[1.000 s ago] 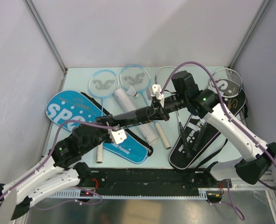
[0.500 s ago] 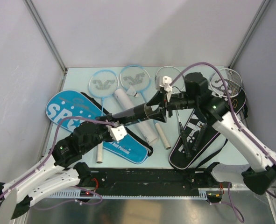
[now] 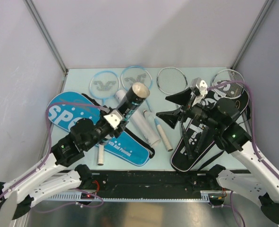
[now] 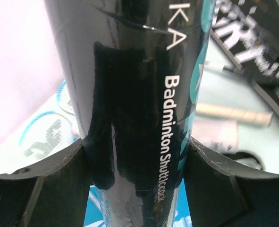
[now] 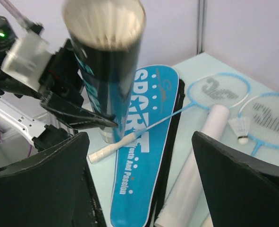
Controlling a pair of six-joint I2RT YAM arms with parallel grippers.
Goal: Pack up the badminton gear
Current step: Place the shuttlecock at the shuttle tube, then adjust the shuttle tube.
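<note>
Lab booth, plain panel walls (image 3: pixel 144 33), pale table (image 3: pixel 78 80)

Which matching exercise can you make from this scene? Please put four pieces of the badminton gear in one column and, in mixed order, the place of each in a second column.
Things
1. black tube
2. white tube
3. blue cover
4. black cover

Places
A. flat on the table, at its left side
B. off the table, gripped in the jaws of the left gripper
C. flat on the table, at its right side
D. lying on the table between the two covers

Pairs: 1-B, 2-D, 3-A, 4-C
</note>
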